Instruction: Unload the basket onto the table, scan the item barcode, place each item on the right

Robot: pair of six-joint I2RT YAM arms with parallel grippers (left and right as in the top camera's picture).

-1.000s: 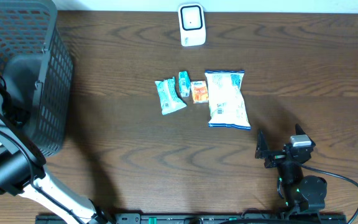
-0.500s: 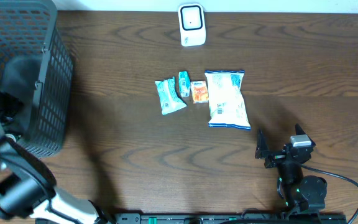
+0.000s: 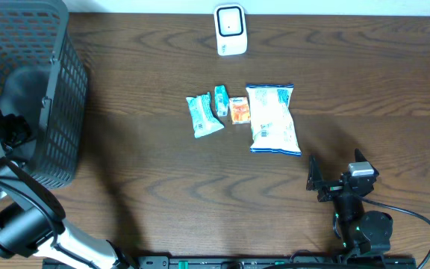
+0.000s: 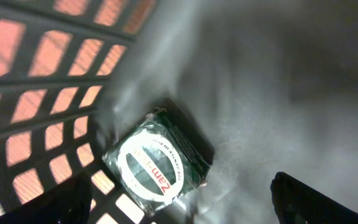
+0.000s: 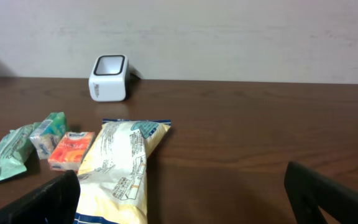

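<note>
Four packets lie mid-tabletop, short of the white scanner: a teal packet, a smaller teal packet, an orange packet and a white-and-blue bag. Inside the black mesh basket at the left lies a dark green packet with a round label. The left fingers are spread over it, gripping nothing. The right fingers are spread, empty.

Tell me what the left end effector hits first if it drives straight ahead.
The left end effector would probably meet the dark box with a round white label, lying on the basket floor by the mesh wall; depth is unclear.
</note>
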